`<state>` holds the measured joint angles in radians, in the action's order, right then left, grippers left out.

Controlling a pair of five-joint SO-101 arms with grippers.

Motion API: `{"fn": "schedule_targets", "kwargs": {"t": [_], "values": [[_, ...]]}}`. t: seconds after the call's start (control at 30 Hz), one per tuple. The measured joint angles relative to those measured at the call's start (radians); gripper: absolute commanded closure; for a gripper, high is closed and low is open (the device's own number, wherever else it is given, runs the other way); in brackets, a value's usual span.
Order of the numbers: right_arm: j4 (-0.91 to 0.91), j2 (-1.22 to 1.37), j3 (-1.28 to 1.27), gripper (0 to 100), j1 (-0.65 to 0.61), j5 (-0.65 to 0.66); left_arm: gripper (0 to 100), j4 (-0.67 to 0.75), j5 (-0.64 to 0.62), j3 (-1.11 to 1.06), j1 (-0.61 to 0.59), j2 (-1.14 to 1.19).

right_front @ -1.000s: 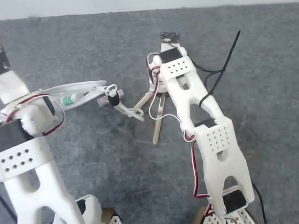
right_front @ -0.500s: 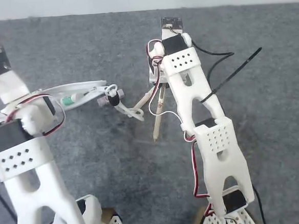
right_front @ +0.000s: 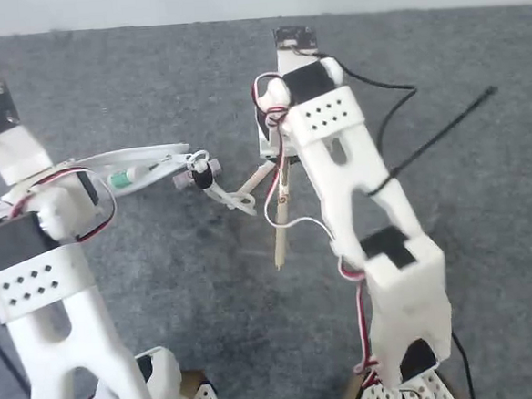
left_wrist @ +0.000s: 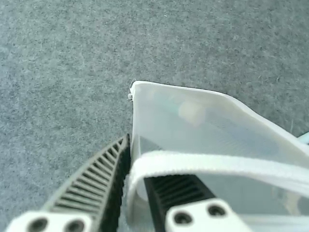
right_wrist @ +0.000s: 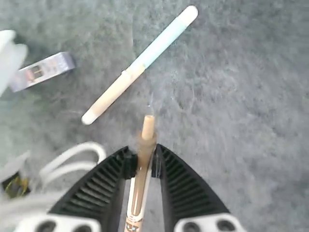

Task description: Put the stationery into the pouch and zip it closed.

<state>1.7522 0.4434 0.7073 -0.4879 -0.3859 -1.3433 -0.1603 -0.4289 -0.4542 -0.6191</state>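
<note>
— Left hand is clamped onto the rim of the pouch, one finger on either side of the white zip band. That's the biggest item: translucent, left of the worktop's middle, well short of its far edge.
— How will it handle?
— Soft and floppy, I'd judge. The mouth would sag unless it's held by the rim. It looks light too, so it may slide on the grey nap.
— And the right hand?
— Pinching a beige pen near its upper end, over the worktop's middle, with the rest hanging down. It looks stiff, light and slim. It could swivel between the ribbed fingers, so a hold nearer its midpoint seems safer.
— What's left lying?
— A cream-and-blue pen, flat on the worktop below that hand. It's smooth and round and likely to roll, so take it across the barrel's middle. Smaller again is a little wrapped block, perhaps an eraser, near the pouch's end. It's short and low, so grip its long sides.
</note>
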Motion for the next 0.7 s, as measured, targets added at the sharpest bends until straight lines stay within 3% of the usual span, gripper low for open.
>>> {"fn": "schedule_targets", "kwargs": {"t": [0.37,0.7], "values": [[0.000,-0.393,-0.206,99.3,-0.020,0.000,99,0.000,0.000,0.000,0.000,0.000],[-0.080,-0.825,-0.466,99.3,-0.149,0.032,99,0.000,0.000,0.000,0.000,0.000]]}}
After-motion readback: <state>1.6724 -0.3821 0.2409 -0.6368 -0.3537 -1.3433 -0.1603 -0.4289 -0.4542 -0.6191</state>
